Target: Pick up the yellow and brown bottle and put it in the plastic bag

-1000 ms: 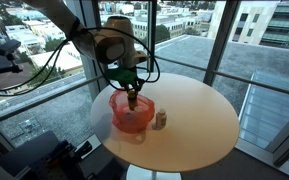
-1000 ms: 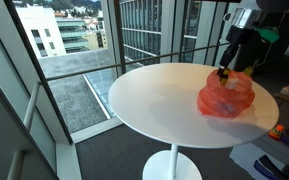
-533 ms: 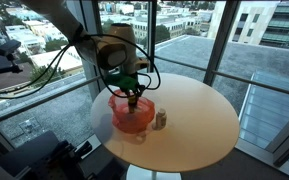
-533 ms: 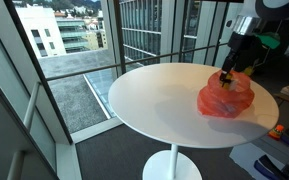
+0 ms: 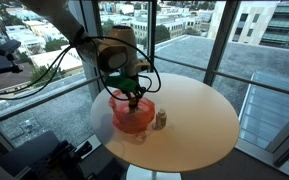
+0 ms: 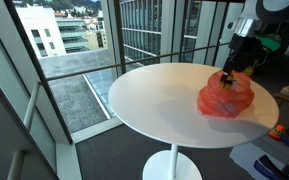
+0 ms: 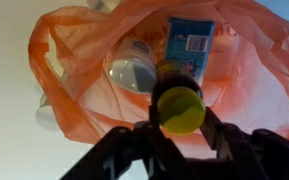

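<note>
Your pincer (image 7: 181,128) is clamped on the bottle (image 7: 179,102) just under its yellow cap, over the open bag (image 7: 76,95). It's probably light, rigid and slick, so keep your grip below the cap.

- Gripper (image 5: 133,97) sits slightly lower than 1 s ago, further into the orange bag (image 6: 224,98) mouth.
- Held yellow-capped bottle (image 7: 180,105) comes down with it.

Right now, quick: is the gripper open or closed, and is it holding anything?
Gripper: closed on the yellow and brown bottle, held over the open plastic bag.
</note>
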